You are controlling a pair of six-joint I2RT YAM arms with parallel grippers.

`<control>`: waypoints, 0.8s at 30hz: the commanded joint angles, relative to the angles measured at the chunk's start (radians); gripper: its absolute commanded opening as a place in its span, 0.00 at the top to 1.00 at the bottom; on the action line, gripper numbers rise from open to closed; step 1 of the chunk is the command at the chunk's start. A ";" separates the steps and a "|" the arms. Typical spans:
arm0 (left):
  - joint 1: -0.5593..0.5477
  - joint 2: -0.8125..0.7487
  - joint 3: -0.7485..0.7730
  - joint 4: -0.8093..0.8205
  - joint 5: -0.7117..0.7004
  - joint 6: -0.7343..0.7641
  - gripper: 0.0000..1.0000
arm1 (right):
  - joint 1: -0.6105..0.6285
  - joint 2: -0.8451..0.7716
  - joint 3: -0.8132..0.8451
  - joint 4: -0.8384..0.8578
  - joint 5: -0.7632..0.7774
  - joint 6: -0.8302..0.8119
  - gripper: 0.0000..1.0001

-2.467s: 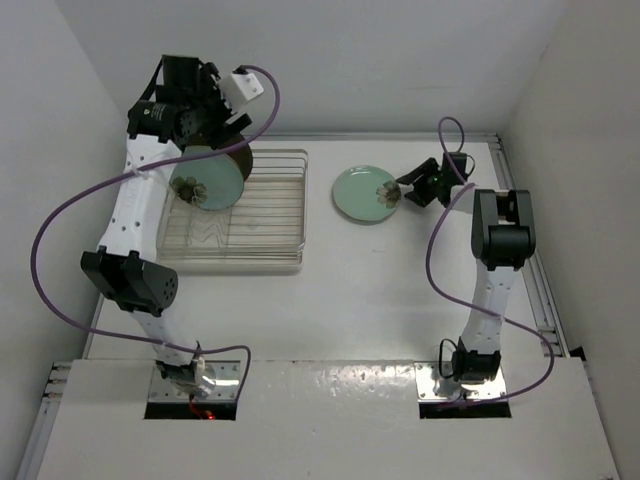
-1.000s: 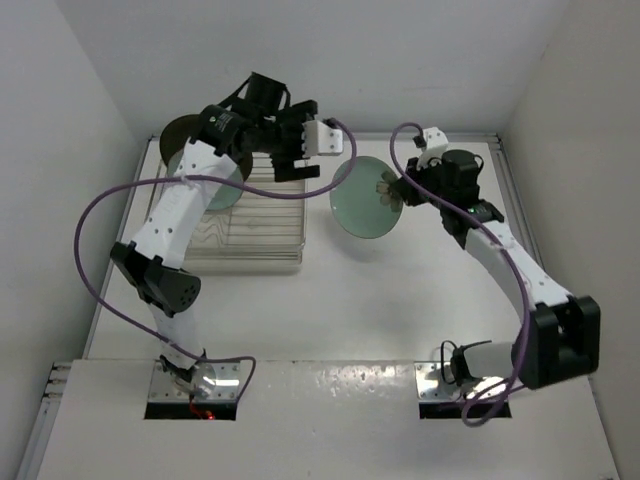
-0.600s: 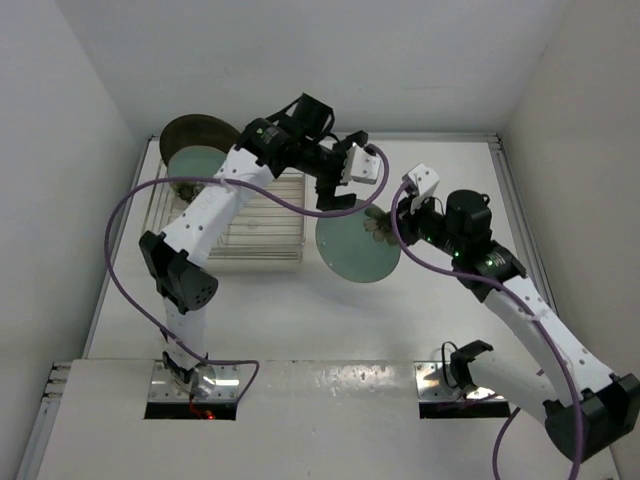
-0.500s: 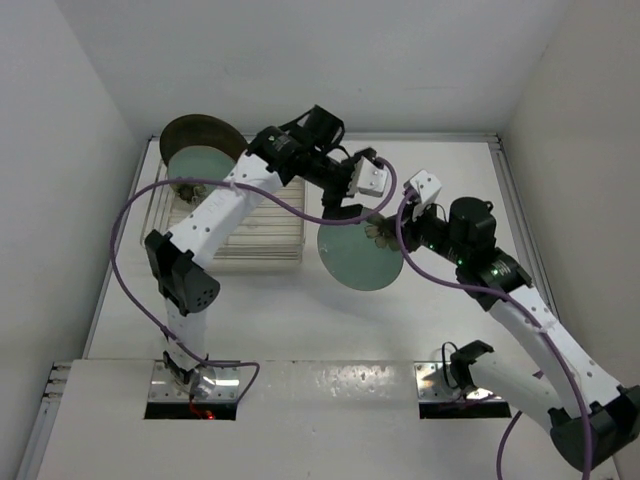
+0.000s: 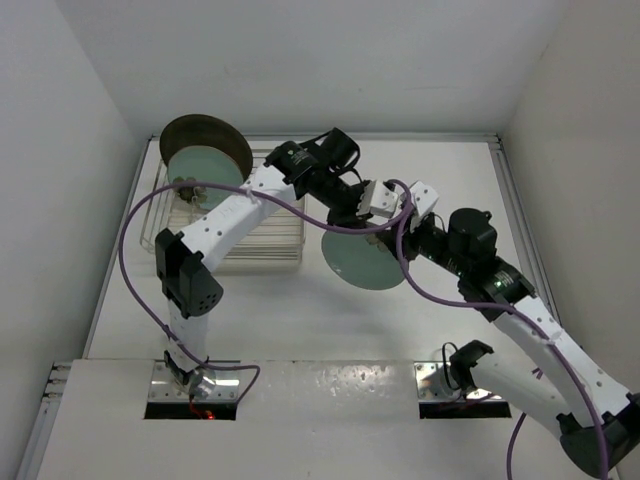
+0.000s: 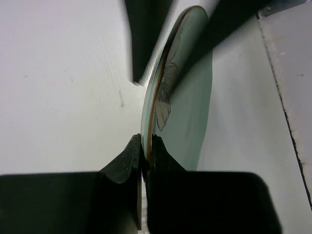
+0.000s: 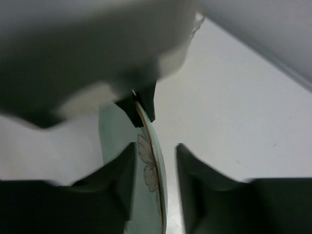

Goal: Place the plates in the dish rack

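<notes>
Found plate (image 6: 183,97) upright above bench (image 5: 300,310), rim pinched between closed left fingers (image 6: 126,158). Found right fingers (image 7: 119,170) parted, straddling same rim, gripping nothing. Back right fingers straight off along plate's plane; avoid brushing rim. Keep left grip firm: thin rim hold, likely to pivot. Carry edge-on to rack (image 5: 270,262), well left of both fingers, already holding brown plate (image 5: 205,132) and racked mint plate (image 5: 210,172). Release only once seated between prongs.

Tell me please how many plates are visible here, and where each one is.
3. A brown plate and a green plate stand at the rack's left end. A second green plate hangs right of the rack, clamped in the left gripper. I see no hidden ones.
</notes>
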 commanded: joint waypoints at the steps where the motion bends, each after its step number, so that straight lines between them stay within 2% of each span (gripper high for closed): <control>1: -0.010 -0.079 0.076 0.017 -0.142 -0.041 1.00 | 0.003 -0.065 0.051 0.184 0.018 0.020 0.56; 4: -0.010 -0.133 0.162 0.017 -0.277 0.009 1.00 | 0.003 -0.102 0.067 0.155 0.058 -0.016 0.19; 5: 0.000 -0.168 0.191 0.017 -0.312 0.055 1.00 | 0.003 -0.115 0.065 0.149 0.070 -0.020 0.13; 8: 0.045 -0.225 0.233 0.017 -0.418 0.115 1.00 | 0.001 -0.177 0.048 0.149 0.131 -0.045 0.08; 14: 0.170 -0.337 0.254 -0.088 -0.567 0.318 1.00 | 0.004 -0.202 -0.001 0.167 0.184 -0.065 0.06; 18: 0.277 -0.421 0.134 -0.185 -0.624 0.463 1.00 | 0.005 -0.166 -0.006 0.198 0.181 -0.074 0.06; 21: 0.369 -0.478 0.031 -0.185 -0.662 0.548 1.00 | 0.004 -0.112 0.003 0.205 0.152 -0.077 0.04; 24: 0.466 -0.513 -0.115 -0.047 -0.685 0.601 1.00 | 0.003 -0.089 0.017 0.241 0.129 -0.077 0.04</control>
